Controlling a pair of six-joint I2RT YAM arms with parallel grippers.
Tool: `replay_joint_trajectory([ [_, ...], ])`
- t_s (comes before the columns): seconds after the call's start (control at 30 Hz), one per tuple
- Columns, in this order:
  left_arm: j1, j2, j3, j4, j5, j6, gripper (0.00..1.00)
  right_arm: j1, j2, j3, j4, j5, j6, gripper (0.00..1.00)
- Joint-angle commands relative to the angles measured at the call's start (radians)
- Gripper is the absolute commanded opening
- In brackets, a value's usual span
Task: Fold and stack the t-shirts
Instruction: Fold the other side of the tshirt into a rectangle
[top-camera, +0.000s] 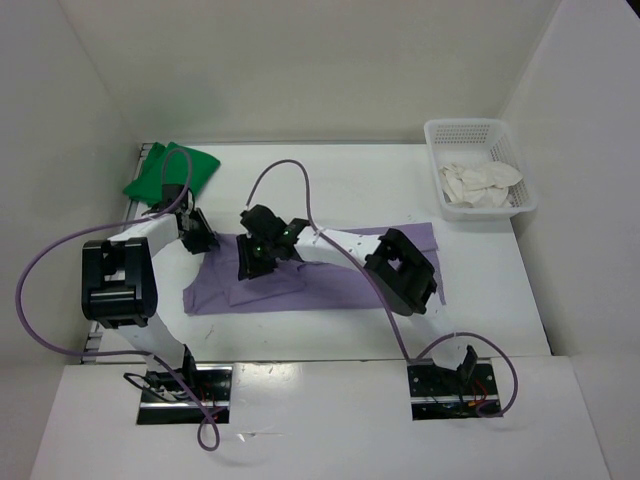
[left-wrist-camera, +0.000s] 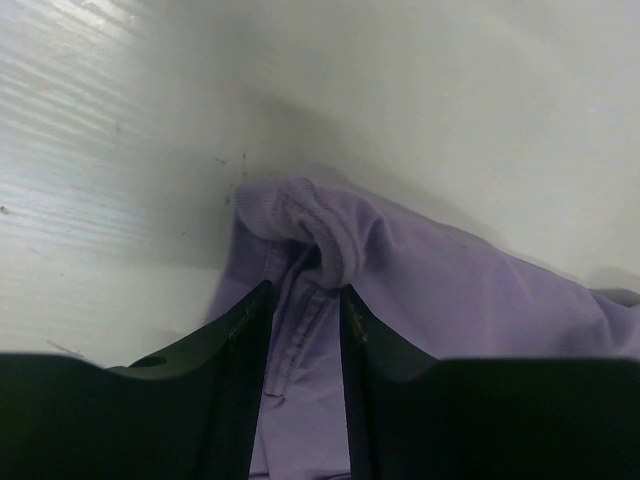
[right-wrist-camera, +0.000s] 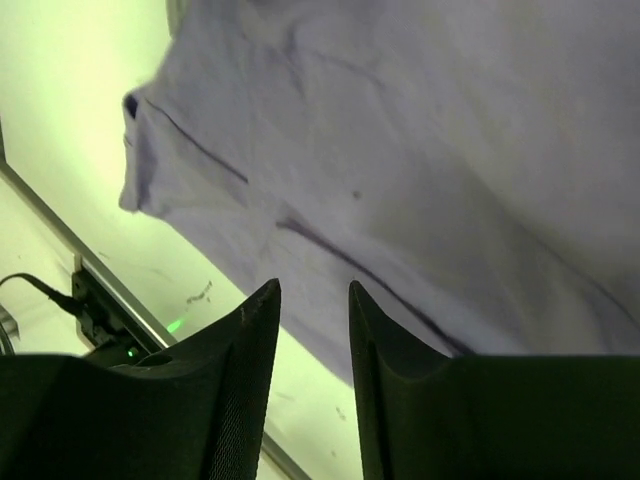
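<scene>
Lavender t-shirt (top-camera: 345, 272): spread flat on the middle of the tabletop (top-camera: 350, 180), in front of both arms.
Long axis: runs left to right across the tabletop, slightly slanted. The right end lies farther from the arm bases and the left end nearer.
Which way it points: cannot tell which end is the collar. An extra layer of cloth lies doubled over on the near left part.
Left end effector (left-wrist-camera: 305, 290): at the far left edge of the lavender t-shirt. A bunched hem sits right at its fingertips, and the two fingers stand a little apart. They do not pinch the cloth; whether they are closing on it or have let it go cannot be told.
Right end effector (right-wrist-camera: 312, 290): released. Its fingers are parted with nothing between them. It hangs over the left-middle of the lavender t-shirt, just beside the left end effector.
Green t-shirt (top-camera: 165, 172): a compact bundle at the far left corner of the tabletop, apart from the lavender one.
Cream-white t-shirt (top-camera: 480, 185): crumpled inside the white basket (top-camera: 470, 124) at the far right corner.
</scene>
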Motion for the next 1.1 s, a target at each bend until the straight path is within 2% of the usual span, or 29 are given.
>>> replay_joint_trajectory([
  [0.0,-0.002,-0.021,-0.014,0.061,0.054,0.006,0.40,0.024,0.053,0.110,-0.008,-0.025,-0.027,0.40],
  [0.07,-0.002,-0.021,-0.014,0.061,0.054,0.006,0.40,0.024,0.094,0.139,-0.008,-0.025,-0.027,0.41],
  [0.2,-0.002,0.005,0.011,0.060,0.074,0.015,0.23,0.033,0.165,0.222,-0.031,-0.025,-0.027,0.41],
  [0.23,-0.002,0.005,0.011,0.060,0.064,0.015,0.15,0.033,0.177,0.238,-0.045,-0.025,-0.027,0.42],
  [0.4,0.008,0.005,0.049,0.029,0.044,0.015,0.05,0.064,0.246,0.349,-0.097,-0.036,-0.036,0.42],
  [0.47,0.019,0.005,0.058,0.029,0.044,0.015,0.05,0.075,0.246,0.370,-0.120,-0.036,-0.048,0.39],
  [0.6,0.044,0.015,0.069,0.020,0.053,0.015,0.03,0.096,0.242,0.353,-0.120,-0.036,-0.048,0.23],
  [0.8,0.054,0.044,0.078,0.020,0.053,0.006,0.01,0.118,0.128,0.184,-0.068,-0.025,-0.029,0.16],
  [1.07,0.065,0.085,0.114,0.029,0.053,-0.021,0.01,0.150,0.061,0.097,-0.068,-0.036,-0.019,0.13],
])
